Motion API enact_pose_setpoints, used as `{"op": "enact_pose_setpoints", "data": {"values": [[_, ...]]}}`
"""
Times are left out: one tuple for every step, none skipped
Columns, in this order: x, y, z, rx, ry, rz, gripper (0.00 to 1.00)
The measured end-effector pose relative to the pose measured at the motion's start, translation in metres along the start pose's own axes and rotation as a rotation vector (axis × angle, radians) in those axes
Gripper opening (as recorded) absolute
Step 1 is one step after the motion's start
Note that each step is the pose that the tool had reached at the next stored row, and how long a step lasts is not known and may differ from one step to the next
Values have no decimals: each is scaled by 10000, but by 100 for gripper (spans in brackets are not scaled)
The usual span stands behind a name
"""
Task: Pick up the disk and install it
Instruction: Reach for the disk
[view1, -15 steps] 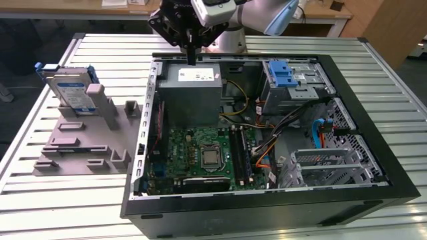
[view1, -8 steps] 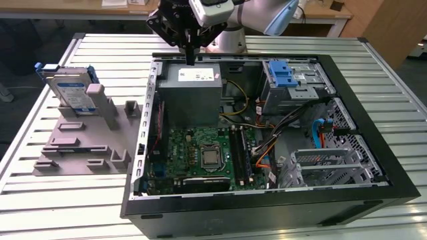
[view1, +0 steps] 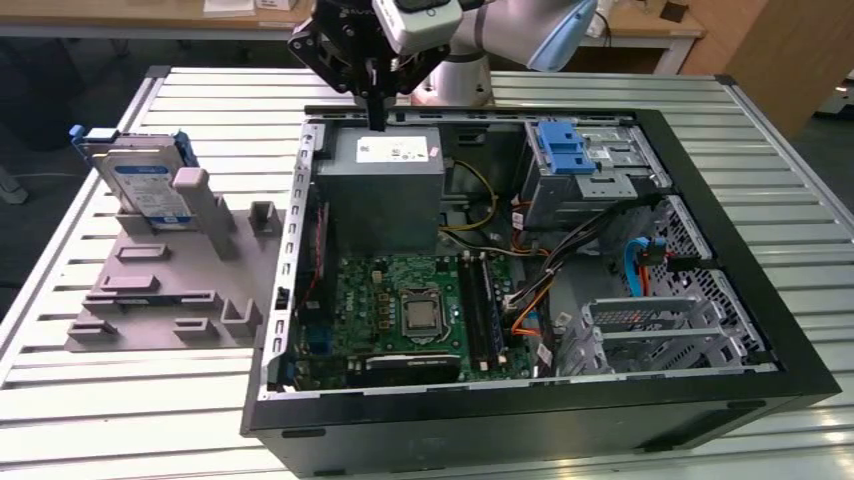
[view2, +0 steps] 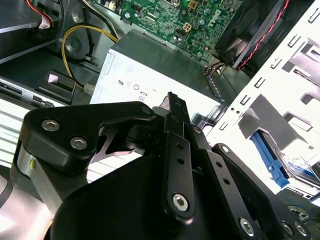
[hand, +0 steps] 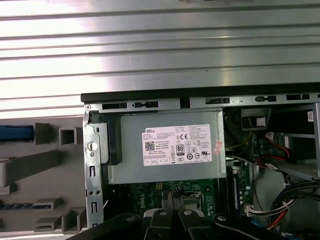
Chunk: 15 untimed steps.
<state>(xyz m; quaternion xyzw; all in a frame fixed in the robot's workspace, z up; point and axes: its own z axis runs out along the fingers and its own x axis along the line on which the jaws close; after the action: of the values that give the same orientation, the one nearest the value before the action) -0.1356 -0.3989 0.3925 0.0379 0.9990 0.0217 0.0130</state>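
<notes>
fingers (hand: 169, 204) pressed together hover near the grey power supply (hand: 167, 147) inside the open case (hand: 135, 105).

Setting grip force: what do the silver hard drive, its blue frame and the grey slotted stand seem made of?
Silver hard drive: likely metal, dull sheen beside a white-and-blue label. Blue frame: probably moulded plastic, even matte colour. Grey slotted stand: seemingly matte plastic, uniform grey with blocky ribs and no glint.
</notes>
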Motion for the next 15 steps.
{"op": "enact_pose_setpoints", "data": {"values": [[7,-1,0,0,0,0,11],[13,-1,0,0,0,0,11],[21,-2,0,0,0,0,11],[29,-2,0,0,0,0,11],[36,-2,1,0,0,0,11],[45,-3,1,1,0,0,11],[53,-3,1,0,0,0,11],[61,-4,1,0,0,0,11],[69,-4,1,1,0,0,11],[77,-5,2,1,0,-1,11],[84,-5,2,0,0,-1,11],[90,-5,2,1,0,0,11],[98,-6,3,0,0,-1,11],[105,-6,3,0,0,-1,11],[113,-7,4,0,0,0,11]]}}
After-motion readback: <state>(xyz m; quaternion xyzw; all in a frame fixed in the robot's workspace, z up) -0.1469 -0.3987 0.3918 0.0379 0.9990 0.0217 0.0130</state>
